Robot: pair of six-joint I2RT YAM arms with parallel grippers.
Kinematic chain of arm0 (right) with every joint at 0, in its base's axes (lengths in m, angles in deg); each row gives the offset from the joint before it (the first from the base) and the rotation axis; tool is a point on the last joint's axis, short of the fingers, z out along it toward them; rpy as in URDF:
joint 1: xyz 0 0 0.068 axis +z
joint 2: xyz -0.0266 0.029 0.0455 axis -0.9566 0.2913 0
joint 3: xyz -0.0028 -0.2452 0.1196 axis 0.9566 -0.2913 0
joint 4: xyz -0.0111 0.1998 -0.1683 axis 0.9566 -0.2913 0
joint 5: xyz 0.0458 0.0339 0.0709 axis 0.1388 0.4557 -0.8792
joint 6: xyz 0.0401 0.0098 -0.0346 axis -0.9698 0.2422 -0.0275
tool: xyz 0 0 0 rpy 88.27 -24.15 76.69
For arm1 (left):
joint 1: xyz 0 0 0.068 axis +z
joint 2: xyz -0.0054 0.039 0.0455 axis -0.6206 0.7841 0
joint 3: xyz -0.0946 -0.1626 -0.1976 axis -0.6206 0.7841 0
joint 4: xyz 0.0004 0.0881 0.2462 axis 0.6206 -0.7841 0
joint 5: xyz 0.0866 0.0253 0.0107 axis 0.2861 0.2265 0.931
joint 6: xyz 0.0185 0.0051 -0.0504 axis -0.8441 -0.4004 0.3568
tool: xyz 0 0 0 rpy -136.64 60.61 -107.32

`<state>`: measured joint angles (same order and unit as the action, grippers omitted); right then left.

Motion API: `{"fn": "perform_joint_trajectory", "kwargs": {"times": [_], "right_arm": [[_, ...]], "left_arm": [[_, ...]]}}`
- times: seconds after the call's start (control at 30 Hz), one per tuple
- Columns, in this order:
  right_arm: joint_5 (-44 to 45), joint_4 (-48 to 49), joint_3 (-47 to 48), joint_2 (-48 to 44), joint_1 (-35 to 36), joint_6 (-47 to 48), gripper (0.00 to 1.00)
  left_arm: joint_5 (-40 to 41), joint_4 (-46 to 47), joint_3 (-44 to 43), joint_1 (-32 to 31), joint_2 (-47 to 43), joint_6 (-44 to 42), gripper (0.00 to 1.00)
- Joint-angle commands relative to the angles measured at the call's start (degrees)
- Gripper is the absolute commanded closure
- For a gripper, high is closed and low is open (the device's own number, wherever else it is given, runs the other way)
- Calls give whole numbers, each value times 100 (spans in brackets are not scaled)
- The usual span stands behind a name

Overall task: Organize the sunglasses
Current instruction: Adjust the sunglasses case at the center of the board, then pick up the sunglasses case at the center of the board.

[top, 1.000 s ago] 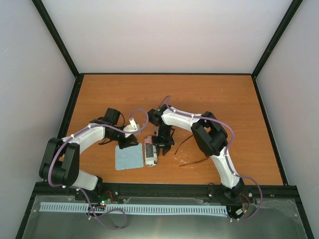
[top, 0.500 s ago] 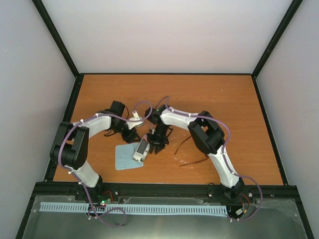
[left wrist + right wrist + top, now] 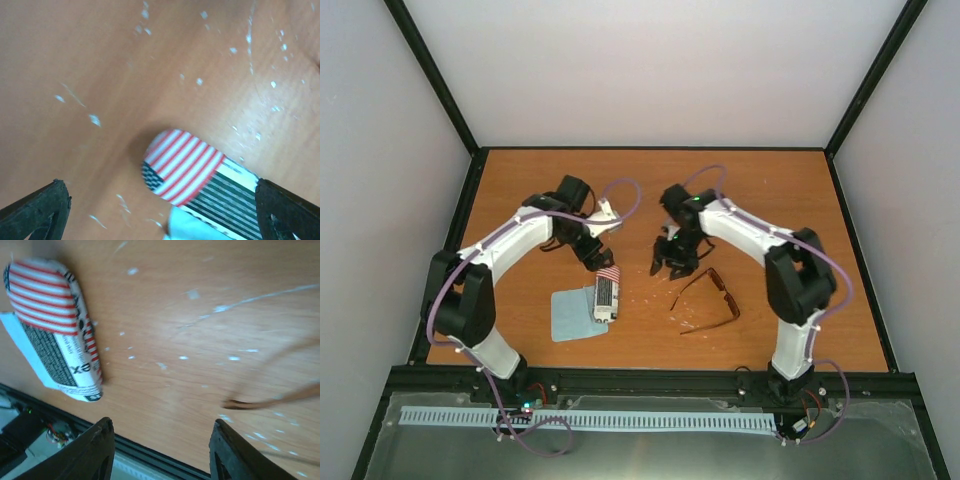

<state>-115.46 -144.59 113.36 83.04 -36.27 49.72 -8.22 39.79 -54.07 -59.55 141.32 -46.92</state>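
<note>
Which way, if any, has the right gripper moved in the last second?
Yes. The right gripper moved rightward and slightly farther back, away from the blue cloth, which stayed put.

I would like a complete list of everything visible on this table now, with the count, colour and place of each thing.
sunglasses: one pair, reddish-brown frame, temples unfolded, on the table right of centre, nothing touching them.
case: one, red-white stripes at its far end, lying partly on the cloth's right edge.
cloth: one, light blue, near the front edge, left of centre.
table: one, orange-brown.
left gripper: one, black, open, over the case's far end.
right gripper: one, black, open, between case and sunglasses, holding nothing.
</note>
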Motion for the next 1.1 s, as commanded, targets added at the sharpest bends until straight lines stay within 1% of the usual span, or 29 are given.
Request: {"fn": "perform_joint_trajectory", "kwargs": {"times": [0.0,0.07,0.13,0.2,0.37,0.47,0.6,0.77,0.83,0.93,1.07], "right_arm": [[399,262,-590,-560,-457,-25,49],[304,480,-764,-616,-511,-30,49],[153,697,-854,-611,-515,-37,49],[71,784,-879,-621,-518,-36,49],[-78,923,-1000,-667,-522,-62,49],[-172,1065,-1136,-733,-523,-151,48],[-328,1250,-1345,-828,-523,-285,48],[-418,1294,-1541,-867,-524,-290,48],[-422,1302,-1589,-889,-525,-294,48],[-464,1373,-1651,-904,-537,-321,48],[-548,1485,-1701,-881,-544,-361,48]], "left_arm": [[879,-1378,-484,-672,339,1078,0],[1273,-1744,-724,-947,645,1388,0],[1854,-1855,-679,-1073,793,1519,0],[1885,-2245,-893,-1076,1075,1780,0],[2264,-2304,-905,-1077,1074,1874,0],[2063,-2321,-975,-1087,1119,1946,0],[1757,-2388,-1378,-1239,1305,1958,0],[1414,-2398,-1191,-1493,1441,1958,0],[1413,-2438,-1077,-1518,1483,1918,0],[1642,-2492,-902,-1520,1463,1887,0],[1656,-2453,-836,-1520,1457,1898,0]]}}
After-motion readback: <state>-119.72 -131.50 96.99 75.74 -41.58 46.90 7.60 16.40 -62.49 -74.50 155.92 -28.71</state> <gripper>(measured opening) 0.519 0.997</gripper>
